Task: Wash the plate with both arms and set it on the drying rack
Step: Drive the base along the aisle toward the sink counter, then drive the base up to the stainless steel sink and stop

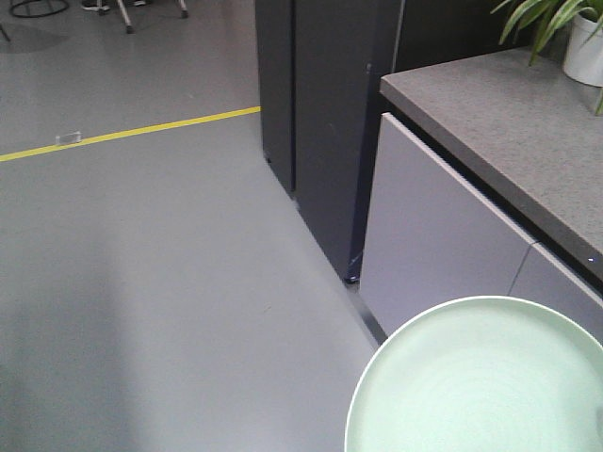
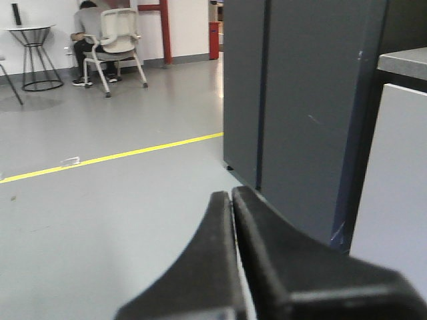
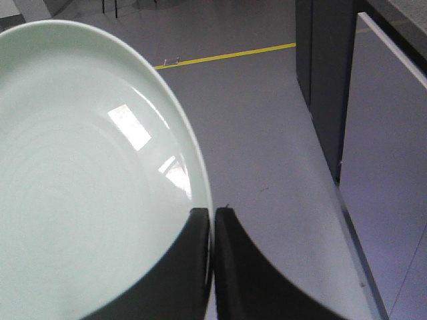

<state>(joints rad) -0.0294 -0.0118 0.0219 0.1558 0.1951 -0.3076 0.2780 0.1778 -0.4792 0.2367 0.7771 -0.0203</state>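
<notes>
Pinching plate rim: right fingers

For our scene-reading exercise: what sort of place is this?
Probably an office or lab kitchenette: a speckled grey counter over pale cabinet doors, a yellow line on the grey floor, someone seated beyond.

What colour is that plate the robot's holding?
Pale mint green, glossy, with faint concentric rings. The plate shows best in the right wrist view.

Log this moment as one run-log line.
left end effector: shut, empty | right end effector: shut on plate rim | plate: above floor | drying rack: not in view
</notes>
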